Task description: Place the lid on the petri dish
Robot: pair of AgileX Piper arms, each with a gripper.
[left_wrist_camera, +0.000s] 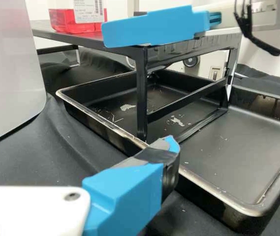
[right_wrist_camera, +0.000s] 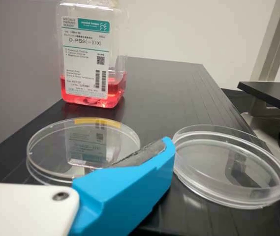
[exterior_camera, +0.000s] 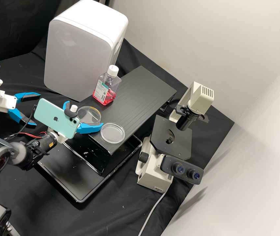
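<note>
The right tool [exterior_camera: 88, 118] stands open astride what looks to be the lid [exterior_camera: 91, 113] on the rack [exterior_camera: 140, 95]. In the high view the dish [exterior_camera: 112, 132] lies just beside the lid at its 4 o'clock, while the left tool [exterior_camera: 35, 109], also open, sits well apart at 9 o'clock. One lid, one dish, one bottle [exterior_camera: 105, 86], two tools.

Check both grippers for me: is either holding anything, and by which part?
Nothing is held. Both are open: the right gripper is beside the yellow-marked dish and the plain dish, both flat on the shelf; the left gripper is empty.
</note>
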